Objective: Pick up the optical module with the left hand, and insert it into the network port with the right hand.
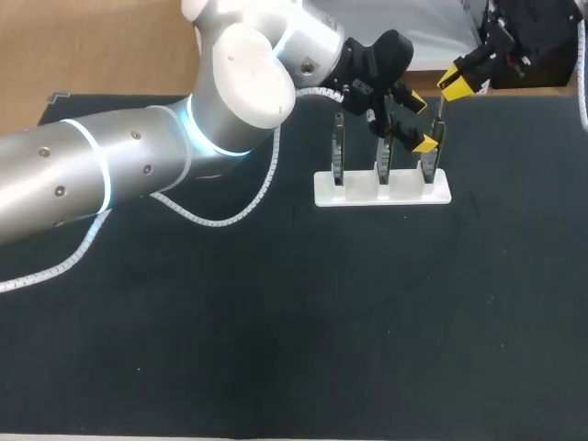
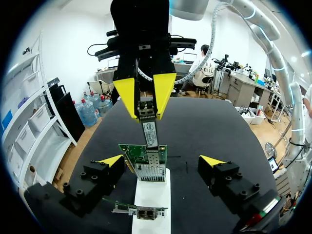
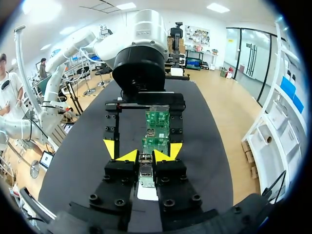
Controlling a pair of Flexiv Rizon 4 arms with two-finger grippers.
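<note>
1. We are pinching the module (image 2: 150, 131) in the right hand (image 2: 146, 109), at the port (image 2: 148, 170) of the card (image 2: 130, 152).
2. We are holding the left hand (image 2: 162, 160) spread around that card.
3. We are pushing straight, avoiding tilt.

1. A table covered in black cloth (image 1: 276, 349) carries everything.
2. A flat, white, rectangular plastic base (image 1: 381, 195) lies directly on it, toward the far side, right of the middle.

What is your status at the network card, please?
Left end effector open, straddling the network card. Right end effector shut on optical module, tip at the card's top edge. Nothing in the way.
</note>
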